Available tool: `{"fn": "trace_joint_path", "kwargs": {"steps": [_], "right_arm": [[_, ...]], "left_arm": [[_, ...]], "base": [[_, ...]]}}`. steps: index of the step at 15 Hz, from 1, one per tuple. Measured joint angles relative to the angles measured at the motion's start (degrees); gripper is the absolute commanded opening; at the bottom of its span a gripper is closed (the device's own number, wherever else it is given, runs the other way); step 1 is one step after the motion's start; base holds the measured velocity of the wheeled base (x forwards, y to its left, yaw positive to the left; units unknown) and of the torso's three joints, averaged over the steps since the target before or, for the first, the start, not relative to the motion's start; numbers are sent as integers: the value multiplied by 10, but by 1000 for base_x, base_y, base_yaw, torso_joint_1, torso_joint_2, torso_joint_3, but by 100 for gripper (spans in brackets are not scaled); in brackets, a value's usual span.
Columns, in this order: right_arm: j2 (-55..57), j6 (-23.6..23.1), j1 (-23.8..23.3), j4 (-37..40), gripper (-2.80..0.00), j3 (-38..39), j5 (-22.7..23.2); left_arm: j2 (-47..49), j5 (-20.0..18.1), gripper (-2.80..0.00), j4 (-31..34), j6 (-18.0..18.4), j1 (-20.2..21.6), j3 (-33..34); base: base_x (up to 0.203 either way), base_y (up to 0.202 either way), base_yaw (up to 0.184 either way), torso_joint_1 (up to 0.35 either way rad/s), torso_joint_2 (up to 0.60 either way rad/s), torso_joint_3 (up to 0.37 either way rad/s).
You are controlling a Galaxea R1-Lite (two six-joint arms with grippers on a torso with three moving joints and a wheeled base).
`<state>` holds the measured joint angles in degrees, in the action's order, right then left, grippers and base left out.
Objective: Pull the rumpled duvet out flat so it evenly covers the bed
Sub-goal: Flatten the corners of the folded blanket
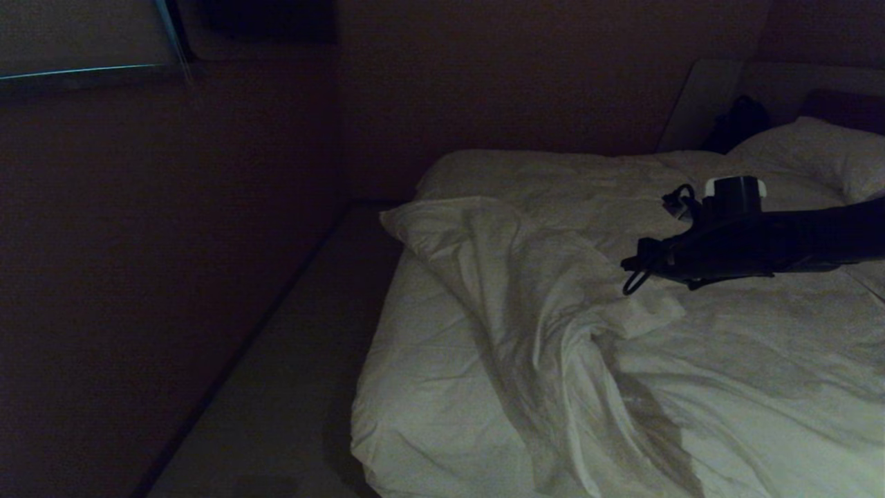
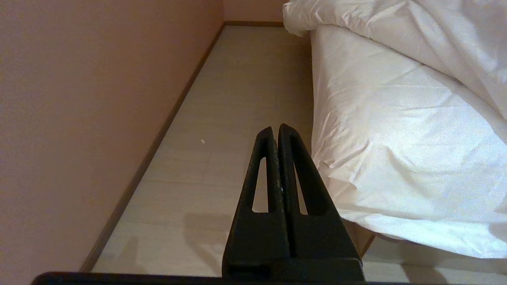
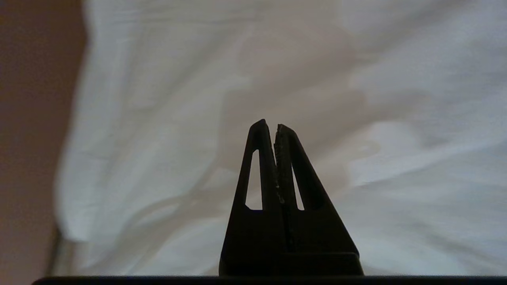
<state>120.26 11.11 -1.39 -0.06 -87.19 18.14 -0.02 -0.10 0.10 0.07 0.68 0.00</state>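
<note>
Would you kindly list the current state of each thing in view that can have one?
Large white puffy duvet: rumpled, bunched in a diagonal ridge, corner folded back.
Smooth white mattress sheet: uncovered along the near left side of the bed.
White rectangular pillow: lying at the head of the bed.
Right tool: shut, empty, above the duvet.
Left tool: shut, empty, beside the bed over the floor.

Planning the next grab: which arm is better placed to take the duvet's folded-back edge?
Right. The right gripper, shut and empty, hangs over the duvet near the fold. The left gripper, also shut, sits low beside the bed, pointing along the floor.
</note>
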Motion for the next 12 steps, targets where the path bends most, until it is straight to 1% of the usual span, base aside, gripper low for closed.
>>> {"fn": "trace_joint_path", "kwargs": {"steps": [4,8,12], "right_arm": [[16,-32,-15,0,-280,-10,-27],[29,-43,-23,-1,-280,-17,-44],[65,-45,-32,-1,-280,-49,-82]], "left_arm": [[0,0,-280,0,0,0,0],[0,0,-280,0,0,0,0],[0,0,-280,0,0,0,0]], "base": [[0,0,0,0,0,0],[0,0,0,0,0,0],[0,0,0,0,0,0]]}}
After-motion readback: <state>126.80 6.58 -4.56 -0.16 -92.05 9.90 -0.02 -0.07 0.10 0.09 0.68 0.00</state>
